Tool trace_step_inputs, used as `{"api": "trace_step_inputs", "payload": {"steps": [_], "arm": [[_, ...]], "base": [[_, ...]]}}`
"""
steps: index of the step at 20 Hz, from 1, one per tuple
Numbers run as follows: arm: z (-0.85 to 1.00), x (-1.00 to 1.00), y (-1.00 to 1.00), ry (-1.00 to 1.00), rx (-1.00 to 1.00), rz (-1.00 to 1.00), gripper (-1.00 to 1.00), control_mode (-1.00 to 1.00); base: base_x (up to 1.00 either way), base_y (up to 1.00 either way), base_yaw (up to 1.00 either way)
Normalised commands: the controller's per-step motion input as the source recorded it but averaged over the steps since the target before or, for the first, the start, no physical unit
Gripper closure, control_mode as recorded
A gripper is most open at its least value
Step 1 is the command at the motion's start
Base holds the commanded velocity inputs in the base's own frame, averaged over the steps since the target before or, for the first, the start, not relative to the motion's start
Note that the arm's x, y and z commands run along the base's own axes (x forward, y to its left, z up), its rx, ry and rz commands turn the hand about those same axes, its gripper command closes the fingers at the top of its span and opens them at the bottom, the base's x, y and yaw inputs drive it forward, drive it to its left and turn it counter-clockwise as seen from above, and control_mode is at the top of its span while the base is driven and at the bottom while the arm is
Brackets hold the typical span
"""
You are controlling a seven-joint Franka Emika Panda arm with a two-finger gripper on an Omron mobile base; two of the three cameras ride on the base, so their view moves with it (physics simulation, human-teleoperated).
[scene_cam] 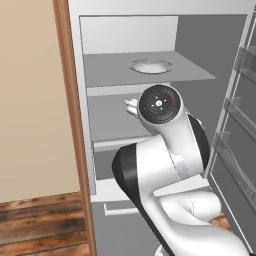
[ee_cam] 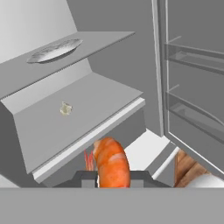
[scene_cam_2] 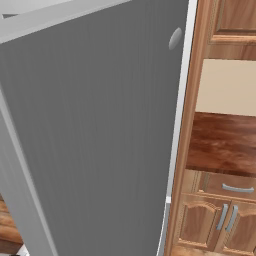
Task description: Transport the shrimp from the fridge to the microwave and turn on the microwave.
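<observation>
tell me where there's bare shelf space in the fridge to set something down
The middle shelf is mostly bare: only a small pale lump sits toward its left, so the stretch right of it up to the front lip is free. The upper shelf is bare right of the flat grey dish. The hand is shut on the shrimp.

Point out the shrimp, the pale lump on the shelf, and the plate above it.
shrimp (ee_cam: 112,164): hand view, its curled orange back.
pale lump (ee_cam: 65,108): hand view, its centre.
plate (ee_cam: 54,51): hand view, its flat middle.
</observation>
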Motion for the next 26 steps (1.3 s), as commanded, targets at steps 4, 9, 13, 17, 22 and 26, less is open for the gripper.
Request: {"api": "trace_step_inputs", "payload": {"steps": [4,9,13,17,22,26], "arm": [[0.0,0.0,0.0,0.0,0.0,0.0,1.0,-1.0],[0.0,0.0,0.0,0.0,0.0,0.0,1.0,-1.0],[0.0,0.0,0.0,0.0,0.0,0.0,1.0,-1.0],[0.0,0.0,0.0,0.0,0.0,0.0,1.0,-1.0],[0.0,0.0,0.0,0.0,0.0,0.0,1.0,1.0],[0.0,0.0,0.0,0.0,0.0,0.0,1.0,1.0]], "base": [[0.0,0.0,0.0],[0.0,0.0,0.0],[0.0,0.0,0.0],[0.0,0.0,0.0],[0.0,0.0,0.0],[-0.02,0.0,0.0]]}}
